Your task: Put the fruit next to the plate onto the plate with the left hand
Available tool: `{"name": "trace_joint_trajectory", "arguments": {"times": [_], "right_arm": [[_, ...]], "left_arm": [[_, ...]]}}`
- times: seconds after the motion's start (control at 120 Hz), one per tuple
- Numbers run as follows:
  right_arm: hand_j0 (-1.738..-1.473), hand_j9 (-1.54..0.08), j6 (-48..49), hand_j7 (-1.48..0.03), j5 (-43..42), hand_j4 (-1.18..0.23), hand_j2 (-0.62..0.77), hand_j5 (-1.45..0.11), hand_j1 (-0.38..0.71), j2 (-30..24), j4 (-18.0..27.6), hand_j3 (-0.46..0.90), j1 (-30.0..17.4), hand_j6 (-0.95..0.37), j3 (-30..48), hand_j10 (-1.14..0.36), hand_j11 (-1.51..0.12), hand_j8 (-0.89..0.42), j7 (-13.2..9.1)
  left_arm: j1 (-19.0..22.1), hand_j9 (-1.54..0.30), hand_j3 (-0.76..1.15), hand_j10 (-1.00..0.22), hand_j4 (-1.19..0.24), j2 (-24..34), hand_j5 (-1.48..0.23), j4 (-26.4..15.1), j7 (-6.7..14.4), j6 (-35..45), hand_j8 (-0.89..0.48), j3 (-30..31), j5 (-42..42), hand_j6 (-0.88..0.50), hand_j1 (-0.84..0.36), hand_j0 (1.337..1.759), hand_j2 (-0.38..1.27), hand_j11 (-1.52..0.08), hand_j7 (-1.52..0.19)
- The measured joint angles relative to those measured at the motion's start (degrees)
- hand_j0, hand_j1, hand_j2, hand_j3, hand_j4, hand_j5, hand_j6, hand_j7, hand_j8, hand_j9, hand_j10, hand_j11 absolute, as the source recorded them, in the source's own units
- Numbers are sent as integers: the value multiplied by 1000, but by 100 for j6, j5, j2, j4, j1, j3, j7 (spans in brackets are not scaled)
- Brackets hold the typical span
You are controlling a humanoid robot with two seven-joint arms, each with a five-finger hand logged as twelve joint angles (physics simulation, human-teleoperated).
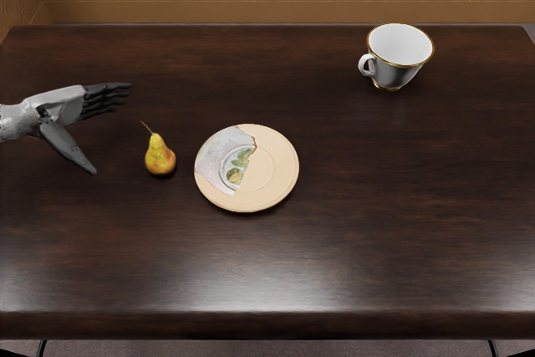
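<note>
A small yellow-orange pear stands upright on the dark wooden table, just left of a cream plate with a painted pattern on its left half. Pear and plate are close but apart. My left hand comes in from the left edge and hovers to the left of the pear, a short gap away. Its fingers are stretched out flat toward the right, thumb pointing down toward the table, holding nothing. The right arm does not show.
A white cup with a gold rim stands at the back right of the table. A tan wall runs behind the table's far edge.
</note>
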Motion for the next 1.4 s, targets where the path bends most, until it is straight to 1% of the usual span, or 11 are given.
{"name": "trace_joint_trajectory", "arguments": {"times": [0.217, 0.358, 0.525, 0.608, 0.708, 0.808, 0.933, 1.133, 1.4], "right_arm": [[-1658, 0, -18, 0, 7, 0, 0, 0, -349, 0, -6, 0, 6, 0, 1, 0, 0, 0, 0], [-1658, 0, -28, 0, 8, 0, 0, 0, -349, 0, -8, 0, 8, 0, 1, 0, 0, 0, 0], [-1658, 0, -31, 0, 7, 0, 0, 0, -349, 0, -9, 0, 8, 0, 1, 0, 0, 0, 0], [-1658, 0, -31, 0, 8, 0, 0, 0, -349, 0, -9, 0, 3, 0, 1, 0, 0, 0, 0], [-1658, 0, -31, 0, 7, 0, 0, 0, -349, 0, -9, 0, 1, 0, 1, 0, 0, 0, 0], [-1658, 0, -31, 0, 6, 0, 0, 0, -349, 0, -9, 0, 1, -1, 1, 0, 0, 0, 0], [-1658, 0, -31, 0, 4, 0, 0, 0, -349, 0, -9, 0, 0, -1, 1, 0, 0, 0, 0], [-1658, 0, -35, 0, 1, 0, 0, 0, -349, 0, -9, 0, 0, 0, 1, 0, 0, 0, 0], [-1658, 0, -34, 0, 0, 0, 0, 0, -349, 0, -9, 0, 0, 0, 1, 0, 0, 0, 0]], "left_arm": [[0, -44, 0, -34, -38, -27, -44, -89, 0, -1, -37, -17, -7, -38, 312, 1658, 11, -38, -44], [18, -48, 0, -38, -41, -46, -48, -328, 0, 20, -40, 13, 46, -41, 308, 1658, 11, -45, -48], [29, -56, 0, -45, -46, -142, -56, -407, 0, 57, -46, 47, 103, -47, 301, 1658, 13, -54, -56], [35, -58, 0, -46, -48, -349, -58, -388, 0, 66, -48, 56, 126, -49, 299, 1658, 13, -57, -58], [18, -59, 0, -48, -49, -410, -60, -352, 0, 121, -49, 58, 144, -50, 297, 1658, 13, -59, -59], [17, -60, 0, -48, -50, -702, -60, -168, 0, 170, -50, 58, 149, -50, 297, 1658, 13, -59, -60], [34, -62, 0, -50, -51, -777, -62, -55, 0, 188, -51, 63, 152, -52, 295, 1658, 13, -62, -62], [81, -78, 0, -63, -64, -782, -79, -53, 0, 202, -64, 72, 240, -64, 280, 1658, 15, -78, -78], [100, -106, 0, -84, -85, -791, -106, -100, 0, 600, -85, 145, 577, -85, 254, 1658, 20, -105, -106]]}}
